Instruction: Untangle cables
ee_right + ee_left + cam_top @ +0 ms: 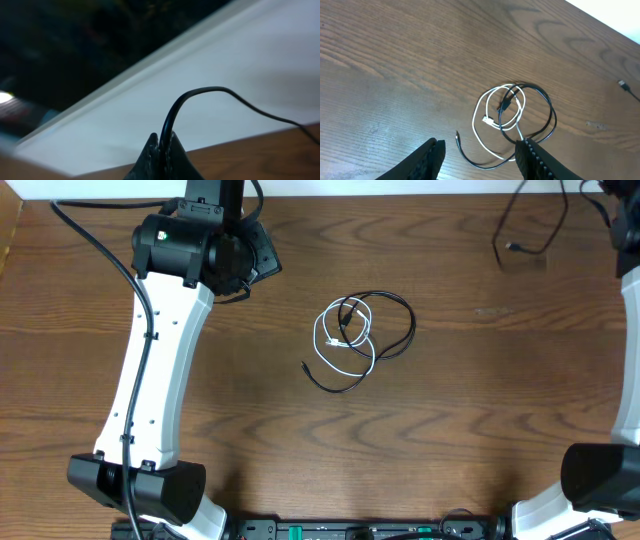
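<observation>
The black cable (pixel 411 325) and white cable (pixel 318 340) lie looped together mid-frame on the bench (pixel 250 420). The left gripper (pixel 480 145) gapes empty; the right gripper (pixel 162 141), mostly cut off, pinches another black cord (pixel 210 90).

The left wrist view cuts off the left gripper (pixel 480 152) at its lower edge, only fingertips (pixel 530 156) showing, and one covers a short stretch of the black cable (pixel 551 106). From overhead, its crossings with the white cable (pixel 318 340) are too small to tell which lies on top. The right wrist view's background (pixel 75 40) is blurred, and the thin black wire (pixel 210 89) pinched in the right gripper (pixel 162 145) runs off the right edge.
</observation>
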